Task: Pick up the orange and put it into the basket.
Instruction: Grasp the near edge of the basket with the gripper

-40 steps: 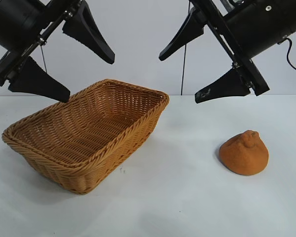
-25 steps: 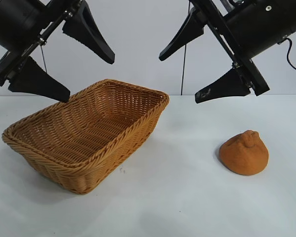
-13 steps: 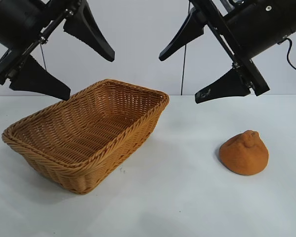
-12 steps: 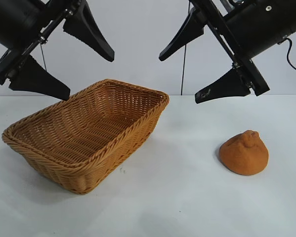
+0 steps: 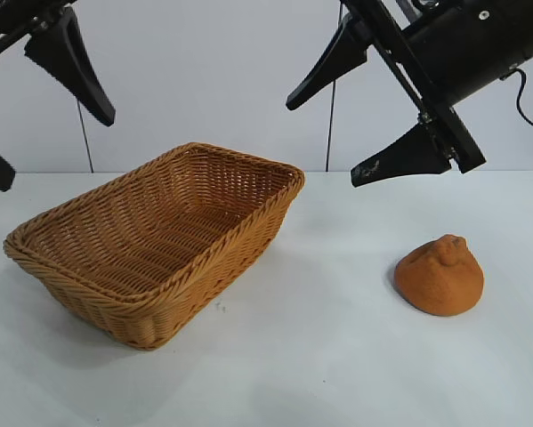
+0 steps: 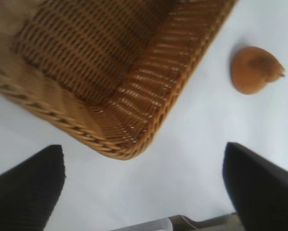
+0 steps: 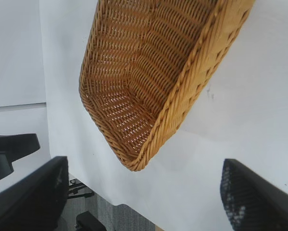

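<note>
The orange (image 5: 439, 276), a rusty knobby lump, lies on the white table right of centre, also seen as the orange (image 6: 254, 70) in the left wrist view. The wicker basket (image 5: 188, 301) stands empty at the left, its rim showing in both wrist views as the basket (image 6: 148, 98) and the basket (image 7: 182, 110). My left gripper (image 5: 60, 151) hangs open high at the far left, beyond the basket's left end, with nothing in it. My right gripper (image 5: 323, 142) hangs open above the gap between basket and orange, empty, well above both.
The white table (image 5: 293, 365) has bare surface between basket and orange and in front of both. A thin dark cable (image 5: 331, 116) hangs behind the right gripper. The right wrist view shows the table edge (image 7: 134, 204) with floor beyond.
My left gripper has swung to the left, away from above the basket's left end. The right gripper, the basket and the orange have not moved.
</note>
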Robot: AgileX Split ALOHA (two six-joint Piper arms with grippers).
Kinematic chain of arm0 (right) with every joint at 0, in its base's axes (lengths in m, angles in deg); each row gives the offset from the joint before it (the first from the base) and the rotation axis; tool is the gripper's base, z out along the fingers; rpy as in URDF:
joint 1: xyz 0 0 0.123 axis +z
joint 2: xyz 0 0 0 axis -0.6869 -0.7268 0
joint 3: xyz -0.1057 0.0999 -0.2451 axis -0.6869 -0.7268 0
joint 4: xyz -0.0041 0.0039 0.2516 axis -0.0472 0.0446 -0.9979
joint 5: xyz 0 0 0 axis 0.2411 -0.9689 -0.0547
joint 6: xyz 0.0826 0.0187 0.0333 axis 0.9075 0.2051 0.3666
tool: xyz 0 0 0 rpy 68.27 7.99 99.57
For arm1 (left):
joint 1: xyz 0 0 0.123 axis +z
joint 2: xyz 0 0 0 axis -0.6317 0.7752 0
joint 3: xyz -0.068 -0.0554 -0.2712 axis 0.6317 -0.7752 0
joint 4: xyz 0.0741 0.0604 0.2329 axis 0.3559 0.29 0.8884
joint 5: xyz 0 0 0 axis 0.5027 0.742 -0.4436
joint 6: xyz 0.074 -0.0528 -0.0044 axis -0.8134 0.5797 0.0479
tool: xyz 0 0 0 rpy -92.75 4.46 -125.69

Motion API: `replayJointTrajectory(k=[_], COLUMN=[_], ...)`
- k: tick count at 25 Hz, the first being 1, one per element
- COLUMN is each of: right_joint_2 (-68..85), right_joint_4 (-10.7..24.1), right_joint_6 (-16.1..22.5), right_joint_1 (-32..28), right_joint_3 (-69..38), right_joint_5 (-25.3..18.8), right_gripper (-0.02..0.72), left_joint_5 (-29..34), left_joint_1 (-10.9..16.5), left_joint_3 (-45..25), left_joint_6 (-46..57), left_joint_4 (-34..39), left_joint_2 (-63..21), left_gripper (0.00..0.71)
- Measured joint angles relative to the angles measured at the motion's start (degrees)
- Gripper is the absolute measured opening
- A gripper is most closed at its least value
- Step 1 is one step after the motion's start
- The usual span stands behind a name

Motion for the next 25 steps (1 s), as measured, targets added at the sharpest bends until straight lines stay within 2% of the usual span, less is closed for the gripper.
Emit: replayJointTrajectory(k=[6, 8, 12, 19, 25], right_joint_2=[0.0, 0.0, 0.0, 0.0, 0.0], right_joint_4=[0.0, 0.0, 0.0, 0.0, 0.0], right_joint_6=[0.0, 0.0, 0.0, 0.0, 0.0], right_joint_1=[0.0, 0.0, 0.0, 0.0, 0.0], right_joint_3=[0.0, 0.0, 0.0, 0.0, 0.0], right_joint_5=[0.0, 0.0, -0.01, -0.21, -0.45], right_gripper=[0.588, 0.588, 0.588, 0.588, 0.588], left_joint_5=[-1.11, -3.15, -5.93, -8.99, -13.91], left_joint_1=[-8.11, -9.3, -9.37, -9.3, -7.35], left_joint_3=[-0.76, -1.61, -3.81, -4.37, -4.37], left_joint_6=[25.78, 32.71, 39.35, 41.87, 43.34], left_joint_4=[14.79, 17.84, 20.0, 20.11, 19.94], left_joint_2=[0.05, 0.22, 2.06, 8.96, 16.14], left_gripper=[0.633, 0.633, 0.633, 0.633, 0.633])
